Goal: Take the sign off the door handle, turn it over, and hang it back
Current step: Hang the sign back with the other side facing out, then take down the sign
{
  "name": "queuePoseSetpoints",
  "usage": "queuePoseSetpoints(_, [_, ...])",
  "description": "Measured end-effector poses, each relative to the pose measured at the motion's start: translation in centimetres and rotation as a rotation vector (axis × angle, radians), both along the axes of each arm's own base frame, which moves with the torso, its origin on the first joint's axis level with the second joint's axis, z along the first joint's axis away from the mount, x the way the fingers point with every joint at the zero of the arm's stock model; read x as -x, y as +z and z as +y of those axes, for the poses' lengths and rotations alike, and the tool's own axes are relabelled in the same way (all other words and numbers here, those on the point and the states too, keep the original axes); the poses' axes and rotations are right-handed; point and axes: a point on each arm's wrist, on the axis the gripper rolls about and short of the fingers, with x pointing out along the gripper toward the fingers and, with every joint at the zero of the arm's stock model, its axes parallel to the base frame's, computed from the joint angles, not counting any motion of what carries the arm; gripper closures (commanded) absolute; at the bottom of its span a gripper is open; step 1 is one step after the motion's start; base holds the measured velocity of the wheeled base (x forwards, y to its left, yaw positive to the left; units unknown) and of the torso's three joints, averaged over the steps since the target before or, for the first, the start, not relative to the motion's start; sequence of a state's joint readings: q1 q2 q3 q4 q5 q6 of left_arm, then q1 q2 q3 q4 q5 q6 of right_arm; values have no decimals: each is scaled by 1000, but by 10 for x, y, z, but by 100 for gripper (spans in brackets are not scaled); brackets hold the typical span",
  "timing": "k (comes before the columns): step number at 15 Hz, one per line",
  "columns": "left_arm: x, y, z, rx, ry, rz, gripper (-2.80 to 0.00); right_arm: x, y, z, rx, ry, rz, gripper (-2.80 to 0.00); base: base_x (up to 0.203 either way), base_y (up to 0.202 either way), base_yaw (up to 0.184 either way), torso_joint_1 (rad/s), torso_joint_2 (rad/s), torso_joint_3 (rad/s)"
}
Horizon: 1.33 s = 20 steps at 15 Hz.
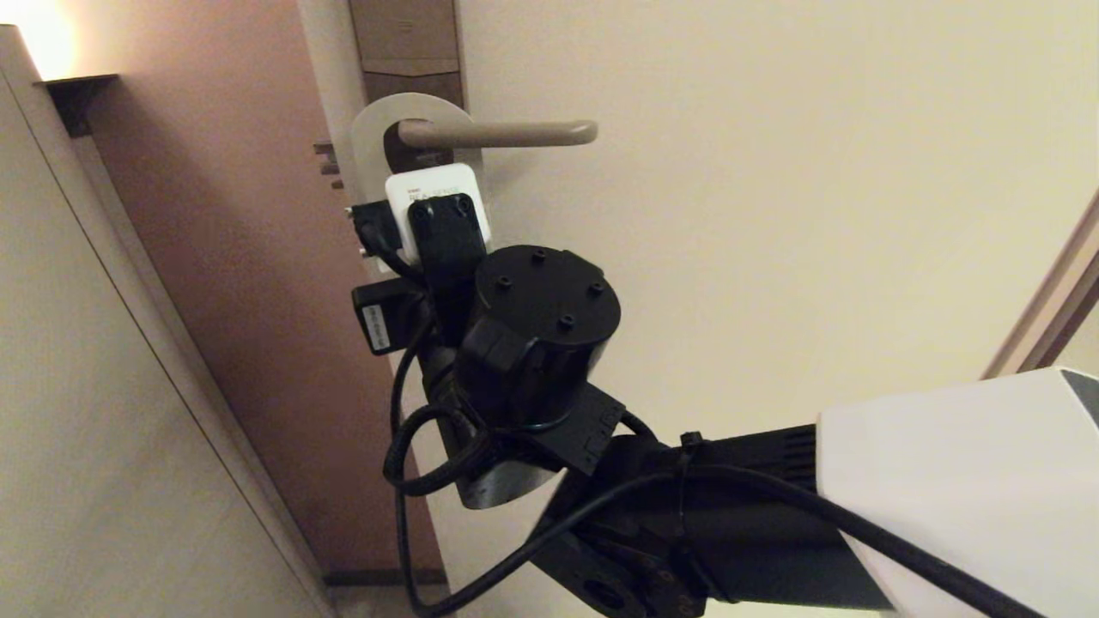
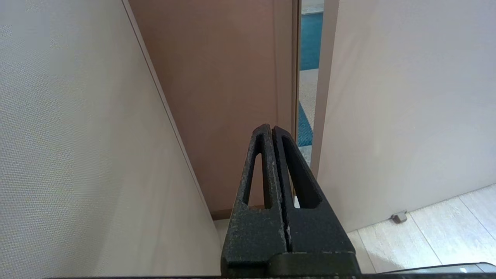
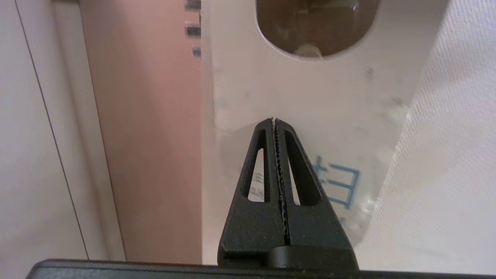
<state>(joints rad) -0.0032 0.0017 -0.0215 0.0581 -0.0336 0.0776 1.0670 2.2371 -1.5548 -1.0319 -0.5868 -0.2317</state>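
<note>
Hanging white side out on the door handle point(image 1: 506, 133), the sign point(image 1: 378, 137), its lower part behind the closed, empty right gripper point(image 3: 274, 121) fingers; left gripper point(image 2: 271, 128) closed empty, well apart.

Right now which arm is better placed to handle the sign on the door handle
The right. Its hand is up against the sign hanging on the door handle; the left hand faces the lower door gap.

Brown door edge point(image 1: 258, 283); cream wall point(image 1: 773, 215), tiled floor point(image 2: 426, 228), small doorstop point(image 2: 398, 217)
</note>
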Motion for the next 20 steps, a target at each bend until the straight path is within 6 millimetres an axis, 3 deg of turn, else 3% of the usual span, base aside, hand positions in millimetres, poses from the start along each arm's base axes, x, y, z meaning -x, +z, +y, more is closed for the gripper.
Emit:
queuePoseSetpoints(7, [0, 0, 0, 0, 0, 0, 0, 18, -20, -32, 117, 0, 76, 0, 0, 0, 0, 0, 0, 0])
queuePoseSetpoints(11, [0, 0, 0, 0, 0, 0, 0, 27, -29, -63, 188, -19, 119, 0, 0, 0, 0, 0, 0, 0])
queuePoseSetpoints(20, [0, 0, 0, 0, 0, 0, 0, 23, -57, -169, 324, -199, 254, 0, 0, 0, 0, 0, 0, 0])
